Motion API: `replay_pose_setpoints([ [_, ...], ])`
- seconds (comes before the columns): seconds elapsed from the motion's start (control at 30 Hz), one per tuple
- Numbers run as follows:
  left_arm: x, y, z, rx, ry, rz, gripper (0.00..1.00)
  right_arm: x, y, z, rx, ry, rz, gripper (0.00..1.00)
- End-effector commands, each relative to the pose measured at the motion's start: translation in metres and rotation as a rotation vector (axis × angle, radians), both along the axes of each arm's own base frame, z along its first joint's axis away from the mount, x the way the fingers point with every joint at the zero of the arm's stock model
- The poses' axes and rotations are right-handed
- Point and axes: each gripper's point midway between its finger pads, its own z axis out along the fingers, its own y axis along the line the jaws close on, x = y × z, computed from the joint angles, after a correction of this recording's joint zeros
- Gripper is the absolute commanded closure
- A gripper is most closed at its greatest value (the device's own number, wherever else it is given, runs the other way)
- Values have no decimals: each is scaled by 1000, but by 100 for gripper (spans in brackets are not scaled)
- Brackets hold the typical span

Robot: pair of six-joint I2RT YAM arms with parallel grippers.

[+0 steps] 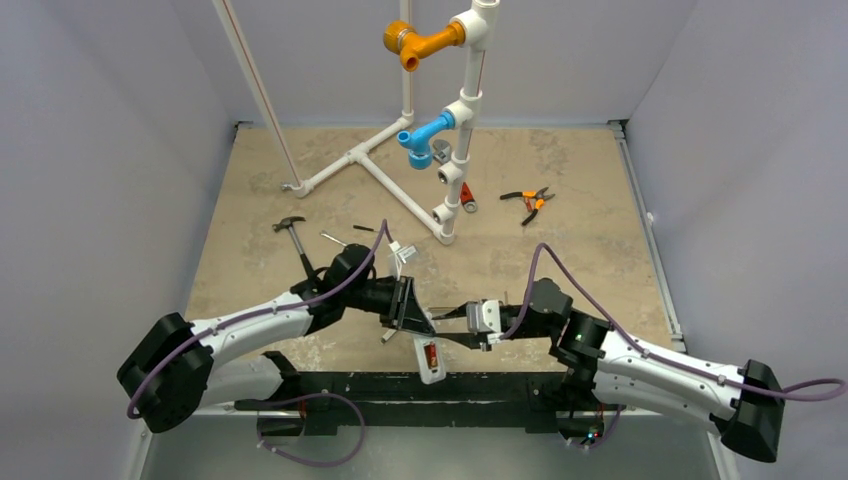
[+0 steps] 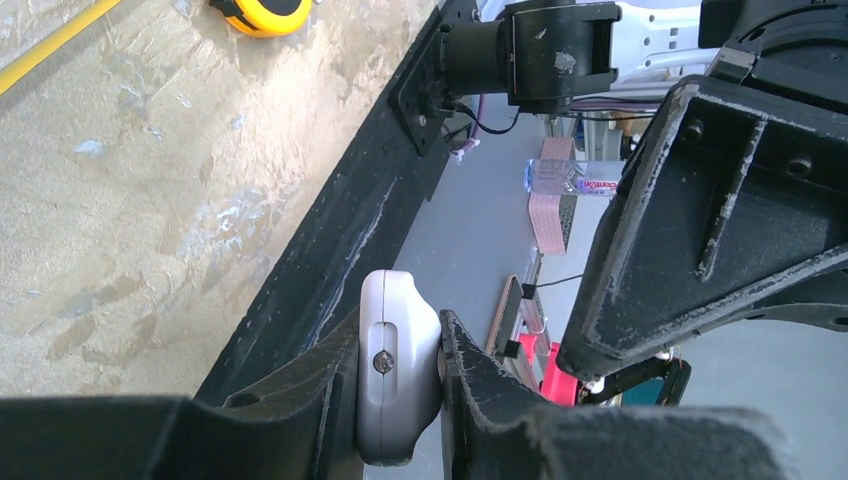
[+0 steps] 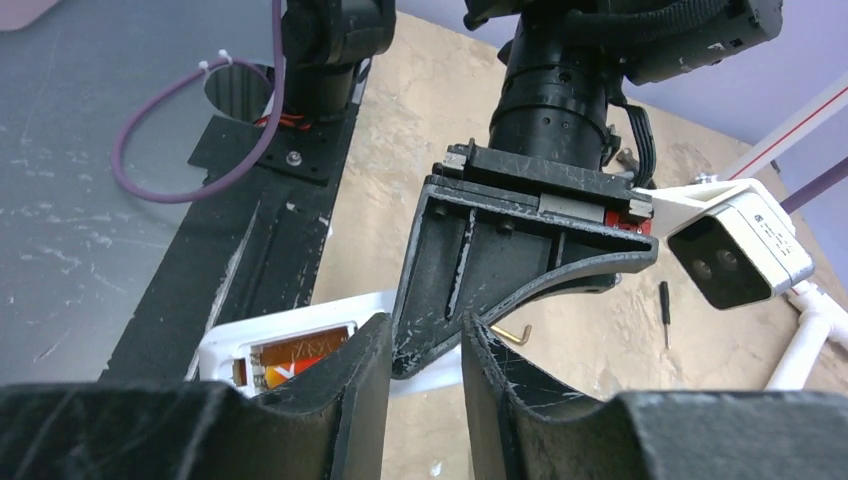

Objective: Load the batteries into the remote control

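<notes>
White remote (image 1: pixel 430 365); one red battery (image 3: pixel 300 361) inside

Two grippers: left gripper (image 2: pixel 398 345) and right gripper (image 3: pixel 425 330). One remote control (image 1: pixel 429 371). One battery (image 3: pixel 300 360) can be counted in its bay (any further cells cannot be told). One hammer (image 1: pixel 291 232), one pair of pliers (image 1: pixel 528 202), one tape measure (image 2: pixel 262 12), one pipe frame (image 1: pixel 466 130).
</notes>
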Motion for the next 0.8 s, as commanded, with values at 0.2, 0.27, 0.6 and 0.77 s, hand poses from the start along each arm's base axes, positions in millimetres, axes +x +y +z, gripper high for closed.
replay_pose_setpoints([
  [0.2,14,-5,19,-116,16,11,100,-12,8,-7,1,-42,-99,69],
  [0.27,14,-6,19,-118,19,5,100,-15,7,-10,-1,-38,-89,68],
  [0.6,12,-3,19,-101,20,-8,100,-6,-4,-16,-62,-110,-129,52],
  [0.77,12,-3,20,-90,15,-12,100,-8,-3,-16,-74,-124,-107,53],
])
